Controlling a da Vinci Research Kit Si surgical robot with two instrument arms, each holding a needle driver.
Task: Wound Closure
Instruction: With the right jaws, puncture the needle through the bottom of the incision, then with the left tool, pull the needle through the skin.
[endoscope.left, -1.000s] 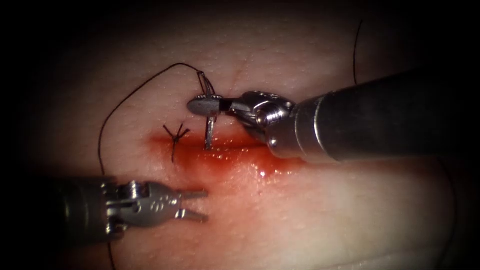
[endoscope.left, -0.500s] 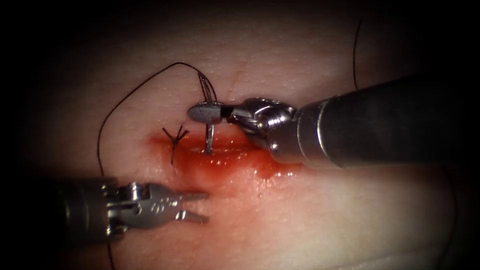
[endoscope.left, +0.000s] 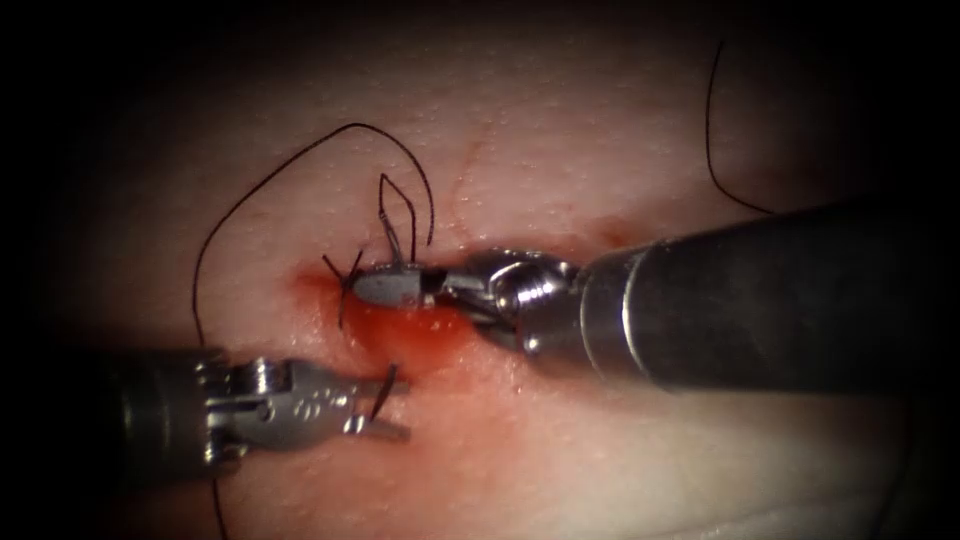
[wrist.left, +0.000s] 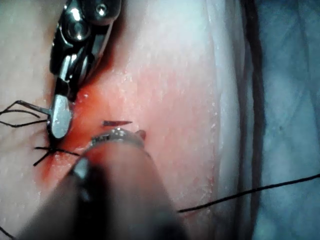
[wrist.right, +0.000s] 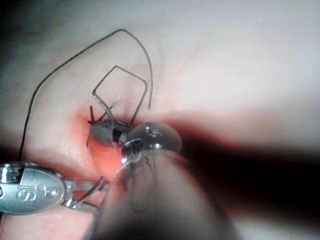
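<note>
My right tool (endoscope.left: 385, 287) reaches in over the cut (endoscope.left: 420, 335), its jaws shut on the curved needle near its tail. The tail end (endoscope.left: 392, 225) stands up behind the jaws with the black thread (endoscope.left: 250, 195) looping off it. The needle's body is buried in the tissue (endoscope.left: 620, 440) under the red fluid. Its dark tip (endoscope.left: 379, 398) pokes out on the near side of the cut, between the open jaws of my left tool (endoscope.left: 400, 408). The right wrist view shows the same tip (wrist.right: 95, 186) beside the left tool (wrist.right: 80, 192); the left wrist view shows it too (wrist.left: 117, 122).
A tied stitch with short cut ends (endoscope.left: 347, 270) sits at the cut's left end. A loose strand of thread (endoscope.left: 712, 130) lies at the far right. In the left wrist view the tissue's edge meets blue cloth (wrist.left: 290, 100).
The right tool moved down and left and rolled, driving the needle into the tissue; its tip has come out by the left tool's jaws. The left tool barely moved.
</note>
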